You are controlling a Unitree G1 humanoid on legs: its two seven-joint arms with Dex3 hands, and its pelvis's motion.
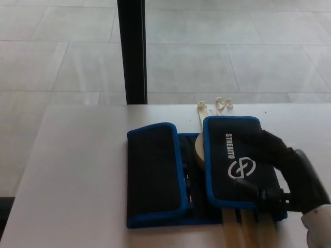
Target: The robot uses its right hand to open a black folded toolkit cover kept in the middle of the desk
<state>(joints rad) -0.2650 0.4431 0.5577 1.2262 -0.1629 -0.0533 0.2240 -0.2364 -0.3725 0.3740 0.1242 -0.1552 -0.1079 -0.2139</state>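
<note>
A black fabric toolkit cover with blue piping [170, 173] lies in the middle of the pale grey desk [77, 170], its two flaps folded inward: a plain left flap [154, 173] and a right flap with a white logo [232, 155]. In the gap between the flaps part of a round cream-coloured object [198, 150] shows, and three cream flat strips [243, 232] stick out from under the near edge while their clipped ends [214, 105] lie beyond the far edge. The robot's black right hand [282, 175] is moving above the right flap's right side, fingers spread open.
</note>
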